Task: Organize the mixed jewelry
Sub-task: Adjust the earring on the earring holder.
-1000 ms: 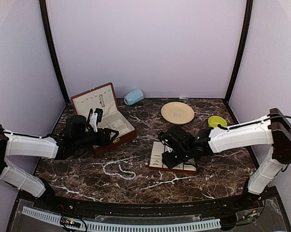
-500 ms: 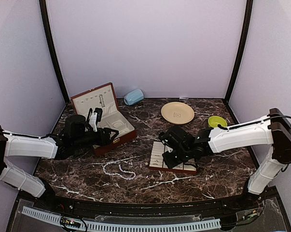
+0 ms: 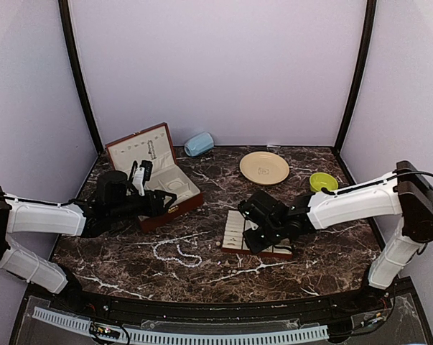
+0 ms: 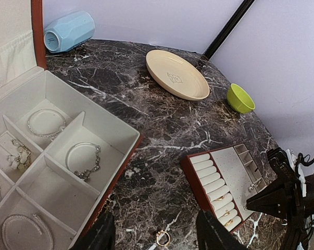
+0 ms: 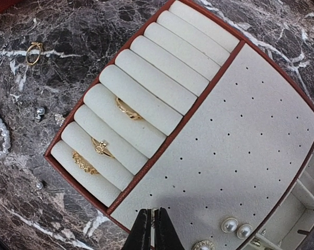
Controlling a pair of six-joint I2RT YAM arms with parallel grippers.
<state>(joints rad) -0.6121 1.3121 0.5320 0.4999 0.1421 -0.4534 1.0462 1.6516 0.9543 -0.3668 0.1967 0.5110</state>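
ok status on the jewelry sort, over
Right claw shut over the tray. Left claw open above the jewelry box. Pearl strand on the table. Nothing blocking.

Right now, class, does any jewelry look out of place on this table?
Yes. A gold ring lies loose on the marble table, outside the ring tray; the pearl strand sprawls there too.

In the overhead view, the open box (image 3: 174, 183) sits at left centre with a canister (image 3: 199, 144) behind it; the plate (image 3: 264, 167) and bowl (image 3: 322, 181) lie to the right. The slotted tray (image 3: 233, 231) lies in front of the plate, the bead strand (image 3: 189, 260) to its left; three rings (image 5: 128, 110) sit in its slots.
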